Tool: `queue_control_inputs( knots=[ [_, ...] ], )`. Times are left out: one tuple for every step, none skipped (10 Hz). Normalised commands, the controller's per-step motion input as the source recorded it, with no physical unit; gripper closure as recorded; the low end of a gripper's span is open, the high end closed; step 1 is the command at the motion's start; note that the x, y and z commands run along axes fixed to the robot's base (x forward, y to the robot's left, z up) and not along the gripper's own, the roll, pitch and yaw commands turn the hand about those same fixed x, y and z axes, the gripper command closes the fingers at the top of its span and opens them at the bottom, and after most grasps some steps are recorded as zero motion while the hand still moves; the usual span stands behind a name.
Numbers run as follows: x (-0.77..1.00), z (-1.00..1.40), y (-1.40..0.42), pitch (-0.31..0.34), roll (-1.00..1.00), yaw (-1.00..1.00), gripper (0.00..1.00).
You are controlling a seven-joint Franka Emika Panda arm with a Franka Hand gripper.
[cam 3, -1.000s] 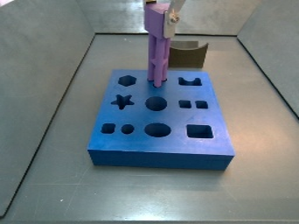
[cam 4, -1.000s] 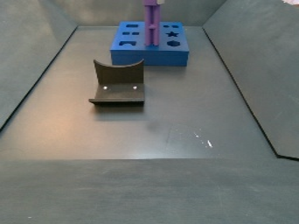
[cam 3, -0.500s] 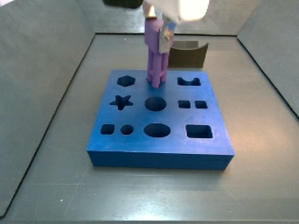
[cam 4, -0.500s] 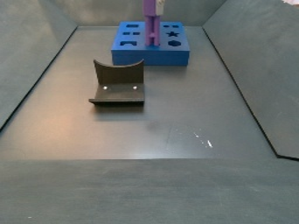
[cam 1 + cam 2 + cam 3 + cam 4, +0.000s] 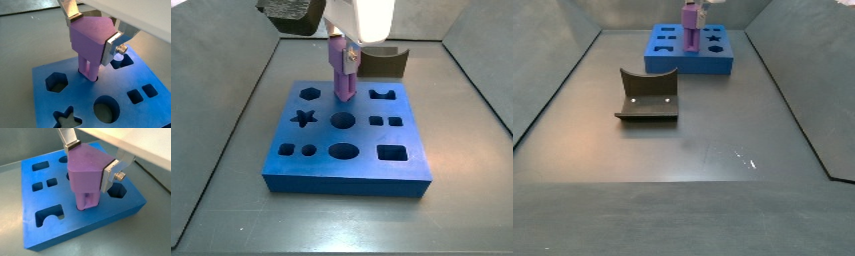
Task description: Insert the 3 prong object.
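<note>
Pincer [image 5: 91, 31] clamps the 3 prong object [image 5: 90, 42] by its broad upper end, one silver finger [image 5: 111, 174] pressed flat to its side. The purple piece stands upright with its lower end in a slot near the back edge of the blue block [image 5: 346, 140]. A dark brown curved block [image 5: 647, 95] sits well apart on the grey tabletop [image 5: 700, 150].
</note>
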Motion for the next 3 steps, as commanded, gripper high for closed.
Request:
queue_control_inputs(
  knots=[
    [-0.1,-0.39,0.0,-0.181,0.0,0.0,1.0],
    [0.0,-0.07,0.0,-0.104,-0.04,0.0,1.0],
    [0.0,0.0,0.0,0.0,0.0,0.0,1.0]
  ],
)
